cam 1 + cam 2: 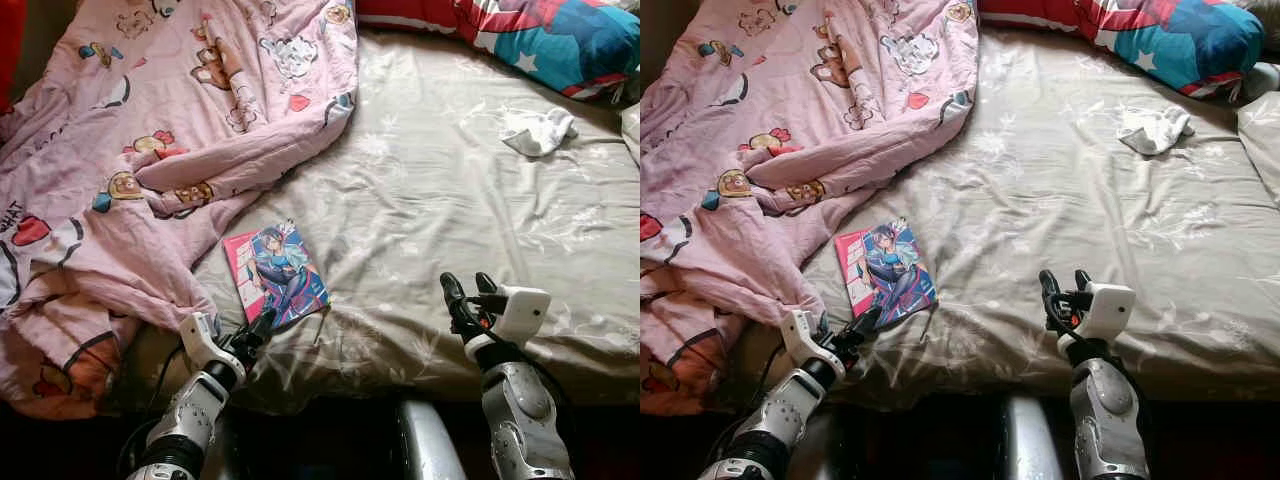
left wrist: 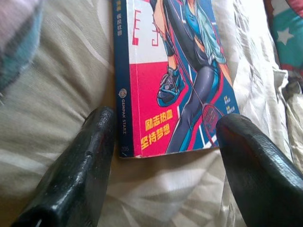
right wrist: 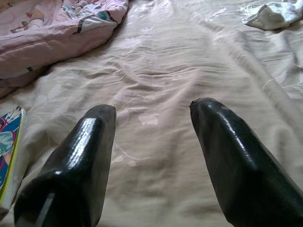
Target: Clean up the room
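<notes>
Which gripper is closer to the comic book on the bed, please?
Left. The left gripper is open at the near edge of the comic book, one finger on either side of it. The right gripper hovers open over bare sheet, well off to the book's right.

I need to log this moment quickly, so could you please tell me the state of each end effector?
Left end effector: open, fingers at the near edge of the comic book, not gripping it.
Right end effector: open, holding nothing, above the bedsheet.
</notes>
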`<state>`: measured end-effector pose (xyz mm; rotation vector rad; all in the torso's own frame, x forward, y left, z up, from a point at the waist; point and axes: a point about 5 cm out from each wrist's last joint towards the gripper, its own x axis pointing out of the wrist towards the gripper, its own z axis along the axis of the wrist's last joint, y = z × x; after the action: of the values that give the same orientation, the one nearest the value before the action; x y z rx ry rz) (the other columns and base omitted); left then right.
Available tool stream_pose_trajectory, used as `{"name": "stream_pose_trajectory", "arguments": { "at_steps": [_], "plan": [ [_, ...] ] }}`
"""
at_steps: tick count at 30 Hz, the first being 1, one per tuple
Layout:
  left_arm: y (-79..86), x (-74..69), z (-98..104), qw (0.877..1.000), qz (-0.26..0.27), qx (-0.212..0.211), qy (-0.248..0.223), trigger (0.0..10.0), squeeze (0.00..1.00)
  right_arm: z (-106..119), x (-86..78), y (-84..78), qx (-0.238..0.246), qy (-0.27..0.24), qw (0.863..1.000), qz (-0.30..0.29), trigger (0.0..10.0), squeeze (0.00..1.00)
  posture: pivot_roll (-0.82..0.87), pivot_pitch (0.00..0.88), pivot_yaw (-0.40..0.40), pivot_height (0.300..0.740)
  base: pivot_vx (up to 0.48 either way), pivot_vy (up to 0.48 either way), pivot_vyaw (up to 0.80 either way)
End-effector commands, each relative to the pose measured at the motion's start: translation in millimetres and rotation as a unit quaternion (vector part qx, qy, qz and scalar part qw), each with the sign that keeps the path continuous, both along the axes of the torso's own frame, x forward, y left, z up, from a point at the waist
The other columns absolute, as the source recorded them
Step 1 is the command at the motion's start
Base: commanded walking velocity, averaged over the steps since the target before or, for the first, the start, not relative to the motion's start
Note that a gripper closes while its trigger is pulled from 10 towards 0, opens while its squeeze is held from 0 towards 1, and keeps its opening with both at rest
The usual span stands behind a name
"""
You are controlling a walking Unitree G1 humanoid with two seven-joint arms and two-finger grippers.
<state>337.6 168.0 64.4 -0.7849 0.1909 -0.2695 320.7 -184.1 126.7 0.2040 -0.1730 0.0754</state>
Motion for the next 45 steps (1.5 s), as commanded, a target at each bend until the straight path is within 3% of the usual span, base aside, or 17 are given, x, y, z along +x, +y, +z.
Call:
{"name": "stream_pose_trajectory", "arguments": {
  "at_steps": [1, 13, 24, 25, 26, 27, 29, 45],
  "plan": [
    [-24.3, -25.1, -39.8, 0.994, -0.059, 0.011, 0.09, 10.0, 0.0, -5.2, -4.3, -1.7, -0.003, 0.011, 1.0, 0.001, 10.0, 0.0, -0.11, 0.363, -0.071, 0.574, 0.0, 0.0, 0.0],
    [-28.3, -25.9, -44.2, 0.992, -0.058, 0.037, 0.104, 10.0, 0.0, -3.1, -5.5, -3.1, -0.006, 0.011, 1.0, 0.003, 10.0, 0.0, -0.13, 0.375, -0.082, 0.574, 0.0, 0.0, 0.0],
    [-28.0, -13.0, -30.2, 0.997, -0.012, -0.007, 0.075, 10.0, 0.0, -2.8, -7.1, -2.7, -0.007, 0.013, 1.0, 0.005, 10.0, 0.0, -0.15, 0.379, -0.089, 0.574, 0.0, 0.0, 0.0],
    [-27.9, -12.9, -29.9, 0.997, -0.009, -0.011, 0.073, 9.3, 0.0, -3.0, -7.3, -2.6, -0.007, 0.013, 1.0, 0.005, 10.0, 0.0, -0.14, 0.379, -0.089, 0.574, 0.0, 0.0, 0.0],
    [-27.7, -12.8, -29.8, 0.997, -0.008, -0.011, 0.072, 9.3, 0.0, -3.0, -7.3, -2.6, -0.007, 0.013, 1.0, 0.005, 10.0, 0.0, -0.14, 0.379, -0.089, 0.574, 0.0, 0.0, 0.0],
    [-26.5, -12.4, -29.2, 0.997, -0.002, -0.016, 0.07, 2.9, 0.0, -3.0, -7.4, -2.4, -0.007, 0.013, 1.0, 0.005, 10.0, 0.0, -0.14, 0.378, -0.09, 0.574, 0.0, 0.0, 0.0],
    [-23.7, -11.4, -27.4, 0.998, 0.01, -0.029, 0.062, 0.0, 0.0, -3.2, -7.3, -1.8, -0.007, 0.014, 1.0, 0.006, 10.0, 0.0, -0.14, 0.378, -0.09, 0.574, 0.0, 0.0, 0.0],
    [-22.9, -9.2, -23.3, 0.998, 0.013, -0.045, 0.045, 0.0, 0.0, -5.1, -6.2, 2.1, -0.003, 0.016, 1.0, 0.01, 10.0, 0.0, -0.13, 0.366, -0.083, 0.574, 0.0, 0.0, 0.0]
  ]
}}
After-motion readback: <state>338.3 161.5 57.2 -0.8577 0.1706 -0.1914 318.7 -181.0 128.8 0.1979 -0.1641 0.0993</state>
